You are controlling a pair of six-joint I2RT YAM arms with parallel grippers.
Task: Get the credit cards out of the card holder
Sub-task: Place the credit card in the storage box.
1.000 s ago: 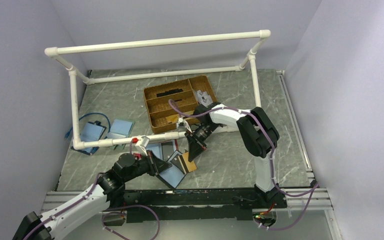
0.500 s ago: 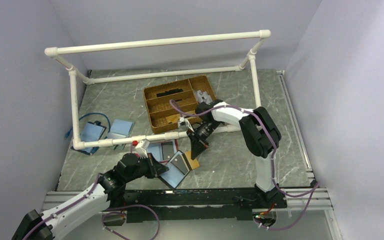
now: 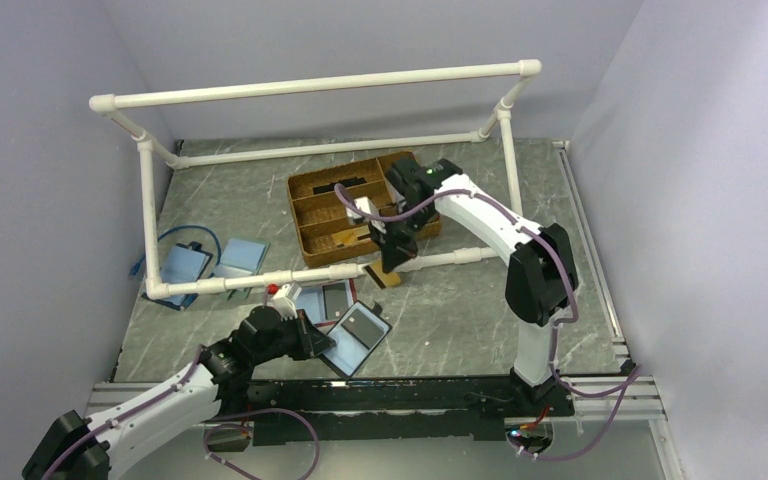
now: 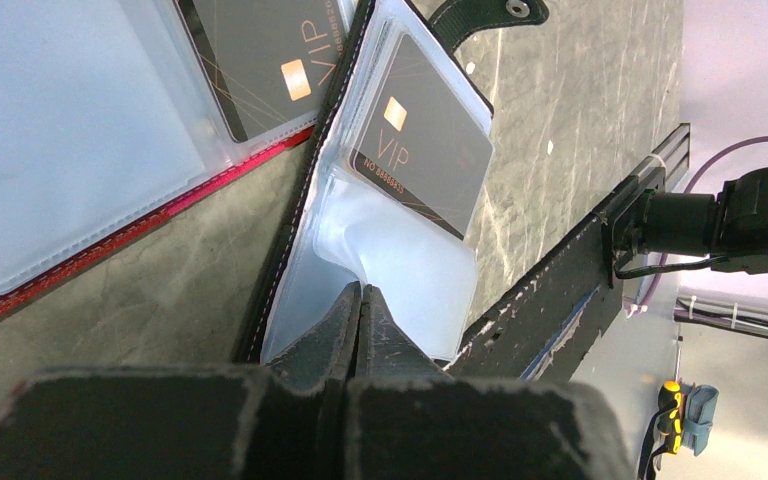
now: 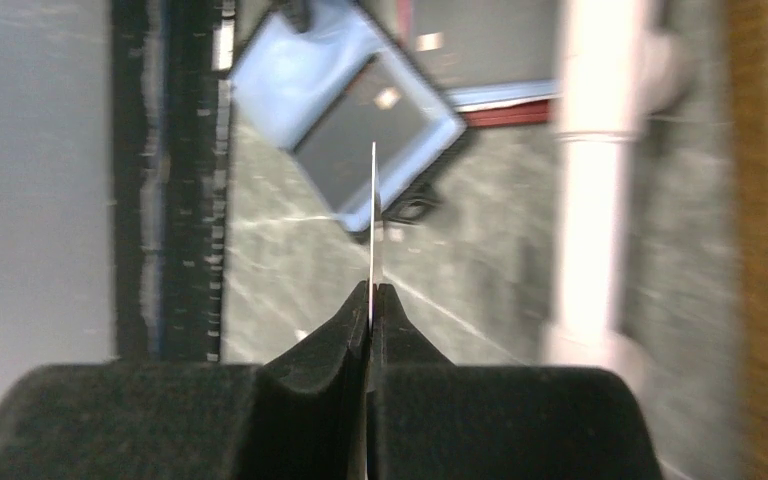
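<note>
The right gripper [image 5: 372,300] is pinching one credit card [image 5: 373,215] edge-on between its pressed-together tips, well apart from the card holder [image 5: 290,80], which is lying beyond them. The left gripper [image 4: 360,310] is clamping the holder's clear pocket. Just ahead of its tips a dark card [image 4: 422,140] is sitting inside, so I judge one card is out and one is left.

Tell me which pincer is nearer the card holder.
Left. The left pincer grips the card holder by its clear pocket; the right pincer holds a card up by the tray, well clear of it.
</note>
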